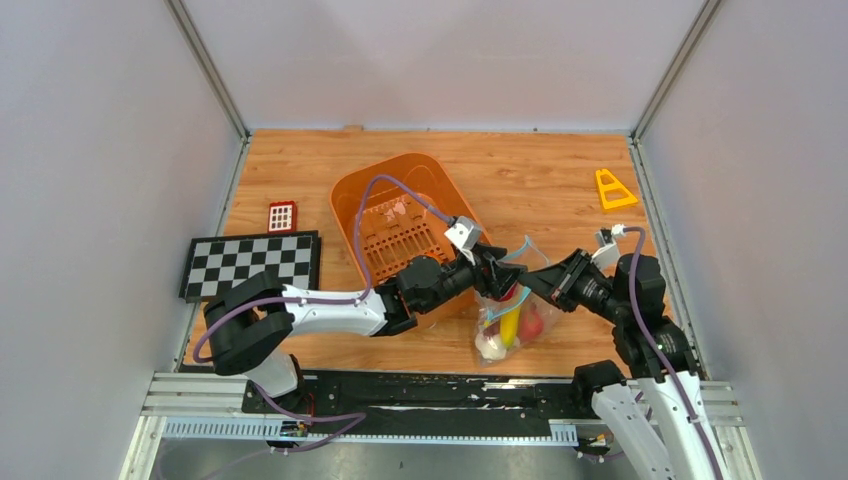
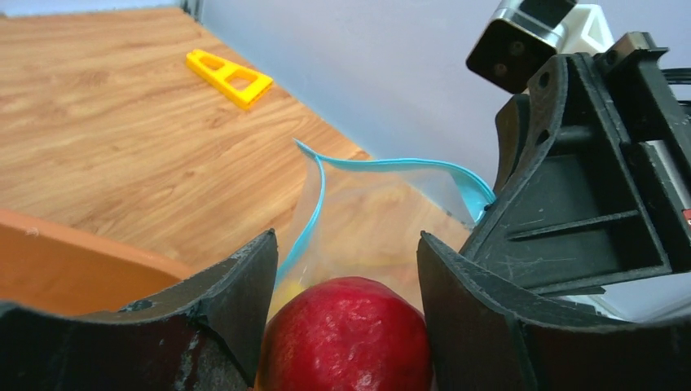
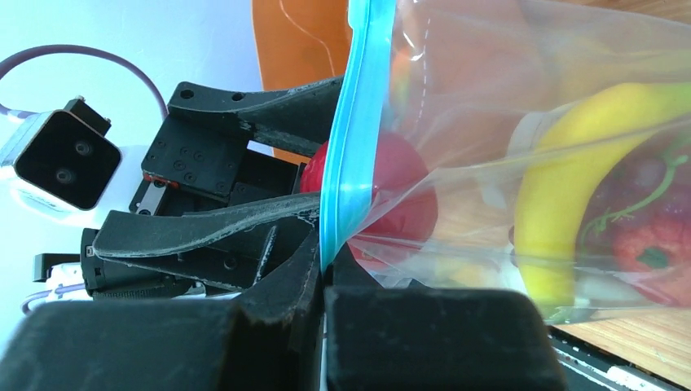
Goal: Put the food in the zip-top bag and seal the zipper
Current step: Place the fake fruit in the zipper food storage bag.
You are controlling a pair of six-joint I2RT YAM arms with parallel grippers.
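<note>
The clear zip-top bag hangs open near the table's front, between my two grippers. My right gripper is shut on the teal zipper and holds the bag's mouth up. My left gripper is at that mouth, its jaws opening around a red round fruit. The same fruit shows through the plastic just inside the zipper. A yellow banana, another red fruit and a white piece lie inside the bag.
The orange slotted basket stands just behind my left arm. A yellow triangular piece lies at the back right. A small red grid block and a checkerboard are on the left. Grey walls enclose the table.
</note>
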